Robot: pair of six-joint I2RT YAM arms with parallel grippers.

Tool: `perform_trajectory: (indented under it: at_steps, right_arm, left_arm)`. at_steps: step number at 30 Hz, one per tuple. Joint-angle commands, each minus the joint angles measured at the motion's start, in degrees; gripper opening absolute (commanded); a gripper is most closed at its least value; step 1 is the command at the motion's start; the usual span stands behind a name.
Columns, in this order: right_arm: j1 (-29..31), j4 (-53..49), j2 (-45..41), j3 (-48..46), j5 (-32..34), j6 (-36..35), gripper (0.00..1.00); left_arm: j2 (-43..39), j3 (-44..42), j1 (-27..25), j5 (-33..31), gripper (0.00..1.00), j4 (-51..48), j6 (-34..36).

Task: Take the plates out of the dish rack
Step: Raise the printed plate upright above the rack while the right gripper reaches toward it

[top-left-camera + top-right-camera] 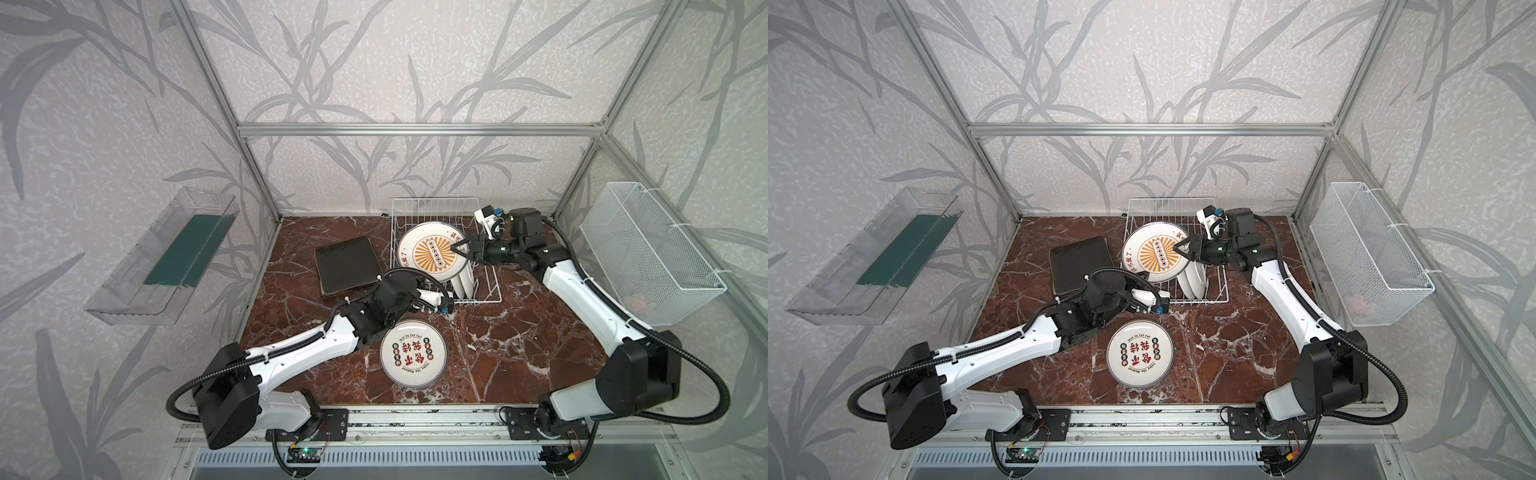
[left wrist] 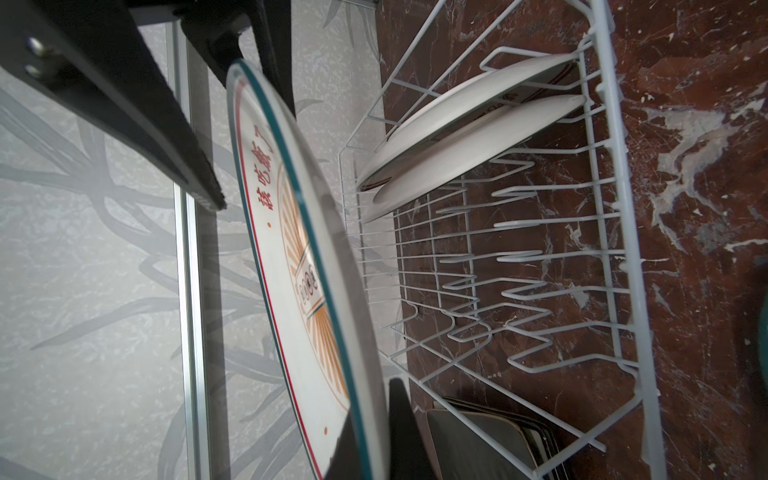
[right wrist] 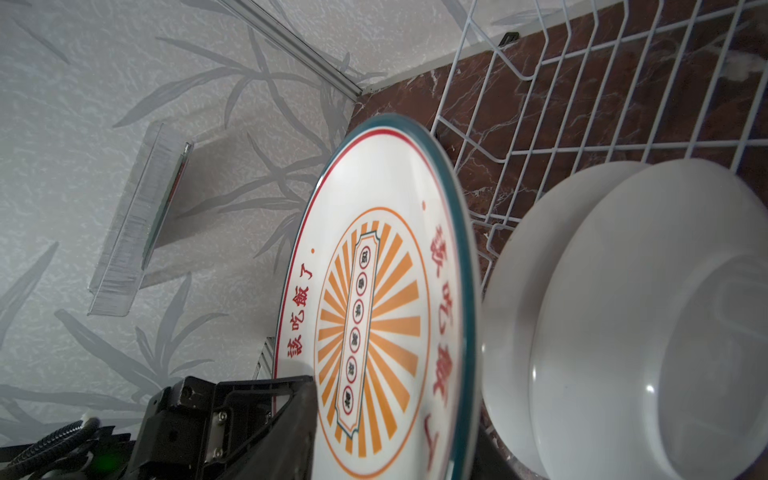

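lettered plate (image 1: pixel 414 353) flat on table (image 1: pixel 519 353), face up | left fingers (image 2: pixel 399 419) clamp sunburst plate (image 1: pixel 434 253) at near rim; it tilts over rack (image 1: pixel 440 208), face up-left | two white plates (image 1: pixel 464 282) upright in rack's near end | right fingers (image 3: pixel 291 411) astride its right rim, grip unclear

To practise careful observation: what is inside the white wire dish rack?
Two round plates stand on edge in the dish rack, white backs showing, faces mostly hidden. The sunburst plate held over it hides part of its floor from overhead.
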Motion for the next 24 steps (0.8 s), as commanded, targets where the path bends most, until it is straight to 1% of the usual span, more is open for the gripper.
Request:
perform_trajectory:
  at_steps: [1, 4, 10, 14, 15, 16, 18, 19, 20, 22, 24]
  right_arm:
    - [0.5, -1.5, 1.2, 1.8, -2.0, 0.0, 0.40]
    - [0.7, -1.8, 2.2, 2.2, -2.1, 0.3, 0.31]
    - [0.6, -1.4, 3.2, 2.5, -2.7, 1.2, 0.18]
    - [0.4, 1.3, 3.2, 2.5, -4.1, 3.1, 0.00]
    - [0.2, 1.8, 3.2, 2.5, -4.6, 3.6, 0.00]
    - [0.0, 2.7, 3.0, 2.4, -5.0, 4.4, 0.00]
    - [-0.5, 5.6, 2.4, 1.7, -5.6, 6.3, 0.00]
    - [-0.9, 7.0, 1.9, 1.1, -5.7, 7.7, 0.00]
    - [-1.3, 8.5, 1.4, 0.6, -5.8, 9.0, 0.00]
    - [-2.2, 11.5, 0.2, -0.8, -5.2, 10.6, 0.00]
    - [-3.1, 14.4, -1.4, -2.5, -3.8, 11.3, 0.00]
  left_arm:
    - [0.1, 0.2, -0.2, -1.2, 0.00, 5.9, 2.0]
    - [0.7, 0.2, -0.2, -1.7, 0.00, 6.2, 2.2]
    - [1.1, 0.3, -0.3, -1.7, 0.00, 6.9, 1.2]
    - [1.4, -0.1, -0.1, -2.2, 0.00, 7.7, 0.5]
    - [1.5, -0.3, -0.1, -2.6, 0.04, 8.0, 0.5]
    - [1.5, -0.5, -0.1, -2.9, 0.12, 8.5, 0.2]
    - [1.4, -0.7, -0.1, -2.9, 0.33, 9.4, -1.1]
    - [1.1, -0.9, -0.1, -2.9, 0.47, 10.0, -2.3]
    - [0.8, -0.8, -0.1, -2.9, 0.56, 10.6, -3.7]
    - [0.1, -0.5, 0.0, -2.9, 0.67, 10.7, -7.4]
    - [-1.2, 0.0, 0.2, -2.6, 0.72, 9.2, -12.6]
